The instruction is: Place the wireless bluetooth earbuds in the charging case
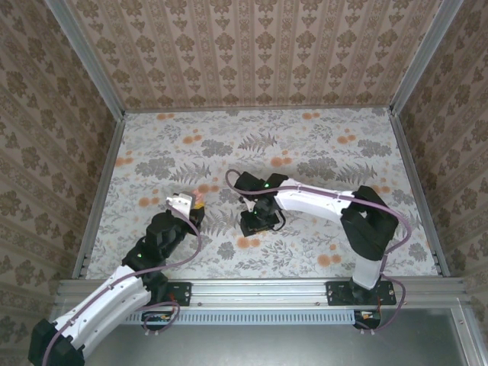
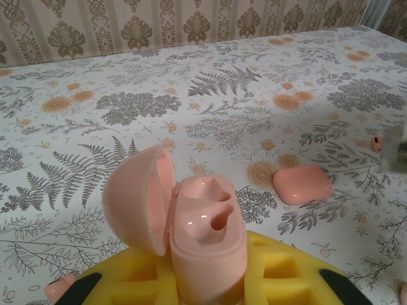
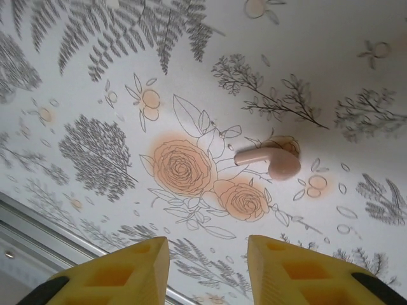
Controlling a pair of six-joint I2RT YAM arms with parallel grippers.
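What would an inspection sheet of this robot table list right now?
Surface: flat floral-printed tablecloth with grey ferns and orange blooms.
Job's things: coral-pink plastic charging case, lid open, visible socket looks empty; glossy pink earbud lying on the cloth.
Clutter: pale-pink rounded pad lying flat on the cloth.
Grippers: left end effector shut on the case; right end effector open, near the earbud, not touching it.
Cables: purple cables run along both arms.
Surroundings: beige patterned walls; aluminium frame rail at the near edge.
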